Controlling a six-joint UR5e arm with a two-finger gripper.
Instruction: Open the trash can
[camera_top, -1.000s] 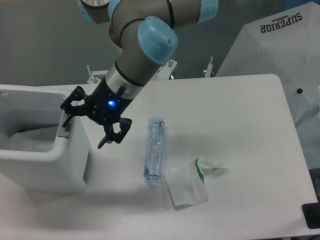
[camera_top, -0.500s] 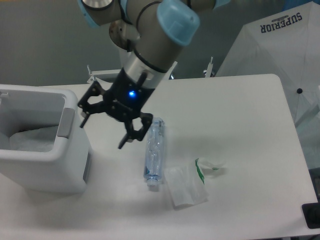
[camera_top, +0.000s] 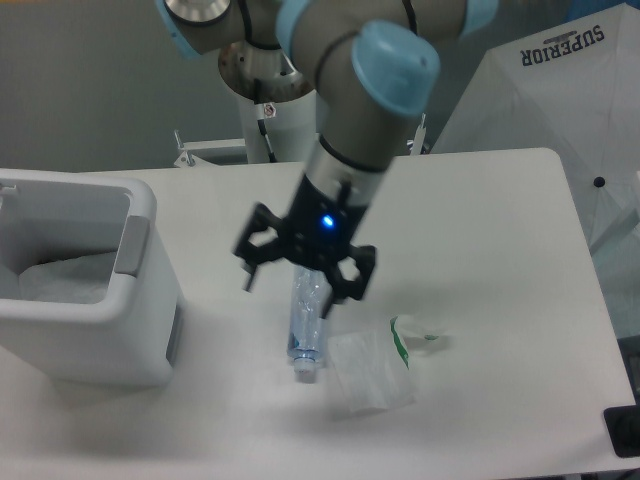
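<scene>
The trash can (camera_top: 90, 330) is a large boxy white bin at the left edge of the table. Its top stands open and the white liner (camera_top: 60, 277) shows inside. The grey push tab (camera_top: 132, 243) lies along its right rim. My gripper (camera_top: 288, 296) is open and empty, with its black fingers spread. It hangs above the table well to the right of the trash can, over the upper part of a clear plastic bottle (camera_top: 305, 330).
The bottle lies lengthwise on the white table (camera_top: 480, 230). A crumpled clear wrapper with green print (camera_top: 375, 365) lies to its right. A white umbrella-like cover marked SUPERIOR (camera_top: 560, 90) stands beyond the right back corner.
My gripper has moved right, from beside the trash can's right rim to above the bottle. The trash can stays open and nothing else has moved.
</scene>
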